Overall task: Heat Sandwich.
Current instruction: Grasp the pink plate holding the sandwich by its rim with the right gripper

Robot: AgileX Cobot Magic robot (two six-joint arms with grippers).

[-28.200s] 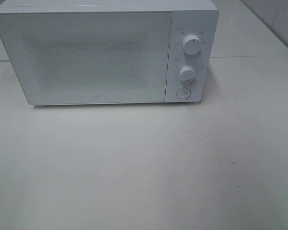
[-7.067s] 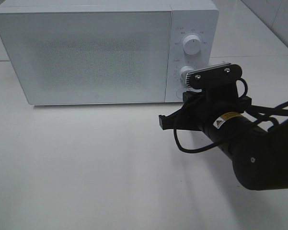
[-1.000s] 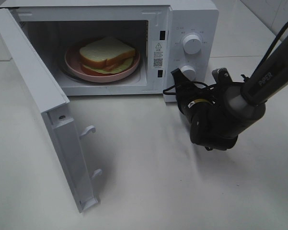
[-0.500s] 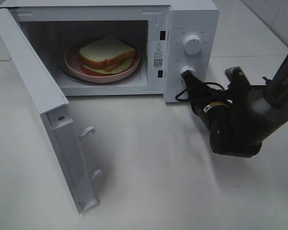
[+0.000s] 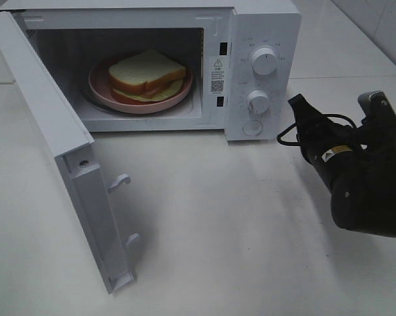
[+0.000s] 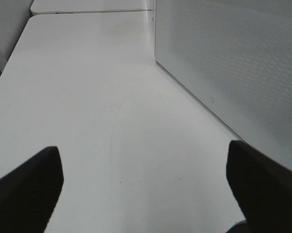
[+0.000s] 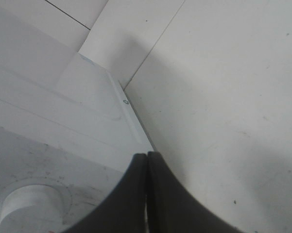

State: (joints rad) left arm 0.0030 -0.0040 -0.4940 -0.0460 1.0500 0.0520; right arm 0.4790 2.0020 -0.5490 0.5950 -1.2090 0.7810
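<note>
One sandwich lies on the pink plate inside the microwave; its door stands open. Closing it and setting the dials likely remain. Right gripper: pinched shut, empty, near the dials. Left gripper: spread wide, empty.

High camera looks down at the microwave — wrist cameras see it close.

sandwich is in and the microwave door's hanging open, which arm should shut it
Left, likely. The left gripper, open, sits beside the outside of the door, ready to push it shut. The right gripper, shut, is over by the knobs, away from the door.
</note>
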